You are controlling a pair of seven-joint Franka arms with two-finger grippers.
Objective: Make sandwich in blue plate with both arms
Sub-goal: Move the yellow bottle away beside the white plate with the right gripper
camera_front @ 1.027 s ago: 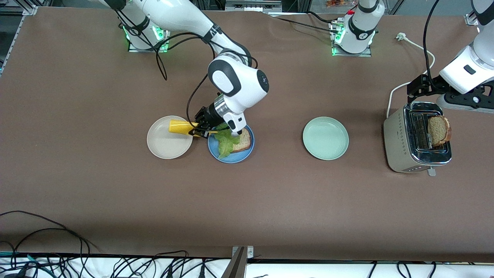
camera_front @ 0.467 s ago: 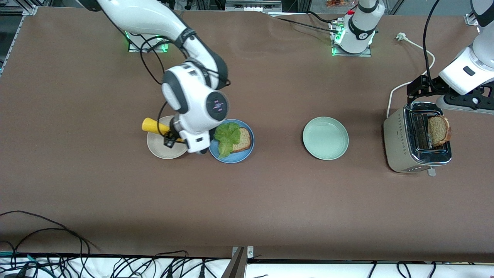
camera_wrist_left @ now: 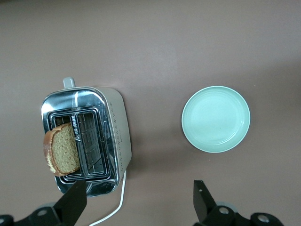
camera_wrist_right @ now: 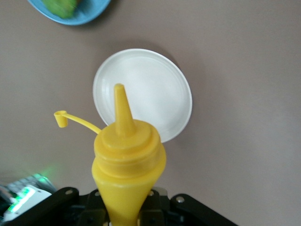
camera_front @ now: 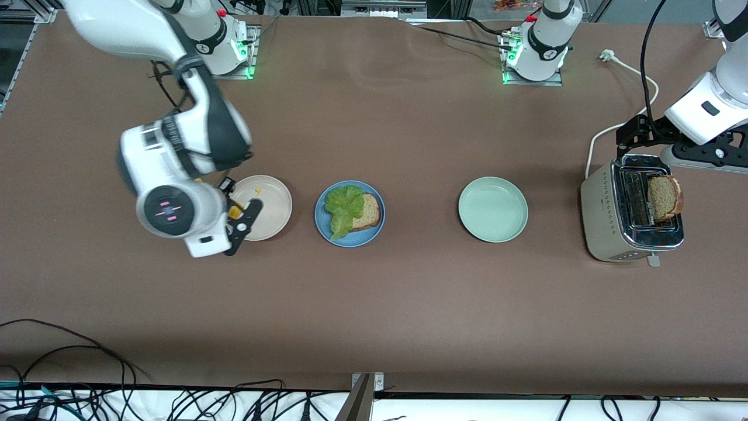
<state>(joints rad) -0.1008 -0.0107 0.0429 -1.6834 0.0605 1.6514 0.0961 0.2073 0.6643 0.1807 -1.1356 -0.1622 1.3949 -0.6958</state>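
The blue plate [camera_front: 374,233] holds a toast slice [camera_front: 369,211] with a green lettuce leaf [camera_front: 342,207] lying over most of it. A second toast slice [camera_front: 664,197] stands in the toaster [camera_front: 608,234]; the left wrist view shows that toast slice [camera_wrist_left: 62,150] in a slot. My left gripper [camera_front: 636,133] hangs open by the toaster's top, its fingers [camera_wrist_left: 73,203] wide apart with nothing between them. My right gripper [camera_front: 236,215] is over the rim of the cream plate [camera_front: 272,202], shut on a yellow squeeze bottle [camera_wrist_right: 127,155] whose cap hangs loose on its strap.
A pale mint plate [camera_front: 492,209] lies between the blue plate and the toaster. The toaster's white cord [camera_front: 628,67] runs toward the left arm's base. Cables lie along the table's front edge [camera_front: 175,403].
My right arm has swung away from the blue plate toward its own end of the table, carrying the yellow bottle over the cream plate. The left arm has not moved.
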